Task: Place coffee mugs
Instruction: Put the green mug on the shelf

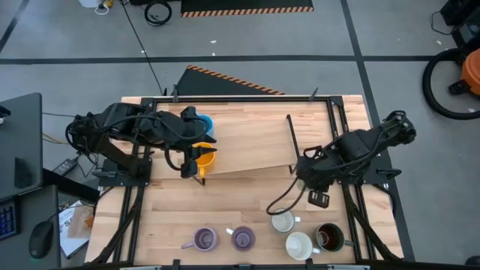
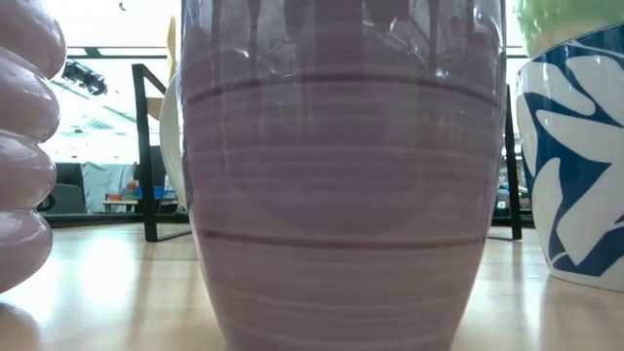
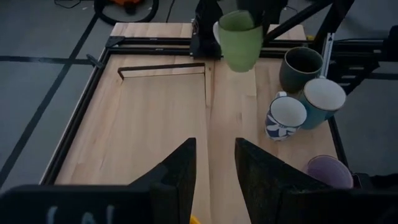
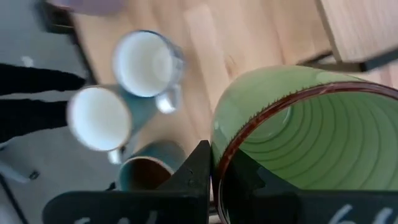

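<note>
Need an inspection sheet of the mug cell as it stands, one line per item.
Surface: wooden table, no spills seen.
Job's things: green mug held off the table; blue mug and orange mug by the left arm; first purple mug, second purple mug, first white mug, second white mug and dark brown mug along the front edge.
Clutter: wooden board raised on black metal legs toward the back of the table.
Grippers: right gripper pinches the green mug's rim; left gripper open, empty.
Cables: black cable looped beside the right arm.
Surroundings: hazard tape on the floor; desk on the left.
</note>
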